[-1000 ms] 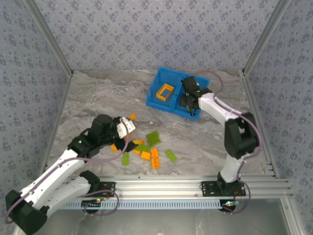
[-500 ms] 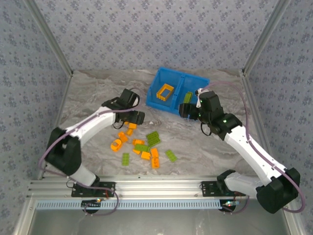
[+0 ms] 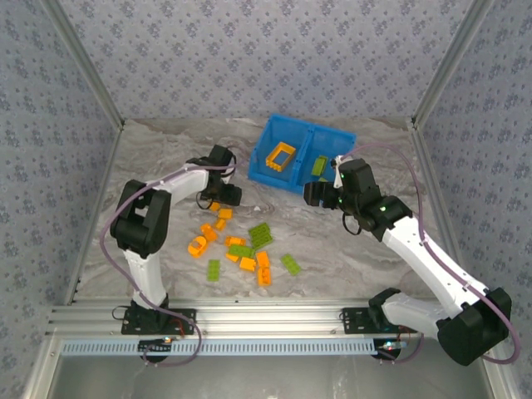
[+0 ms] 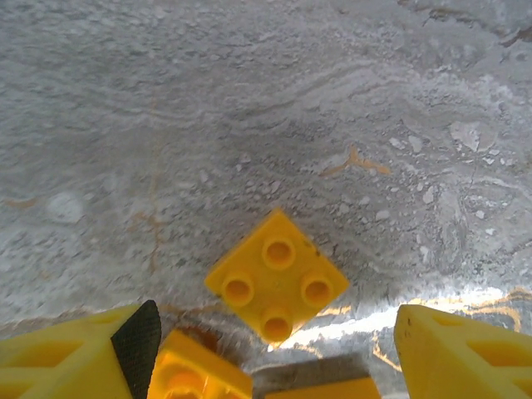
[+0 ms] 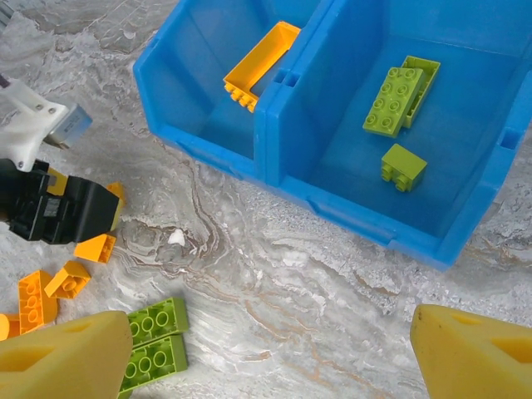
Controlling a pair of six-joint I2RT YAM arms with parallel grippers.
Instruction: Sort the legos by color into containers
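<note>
Early stage: few legos (image 3: 260, 235) binned, most loose on table (image 3: 150, 166).
Left gripper (image 3: 220, 197) open wide, straddling an orange four-stud brick (image 4: 277, 277), not closed on it, holding nothing. In blue bin (image 5: 349, 212): one orange frame brick (image 5: 262, 62) in left compartment (image 5: 208, 91), green bricks (image 5: 401, 90) in right compartment (image 5: 465, 125). Right gripper (image 5: 274, 332) near bin's front wall, open wide, empty.

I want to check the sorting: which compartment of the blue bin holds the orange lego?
The left compartment: one orange lego sits in it by the divider. The right compartment holds only green legos.
</note>
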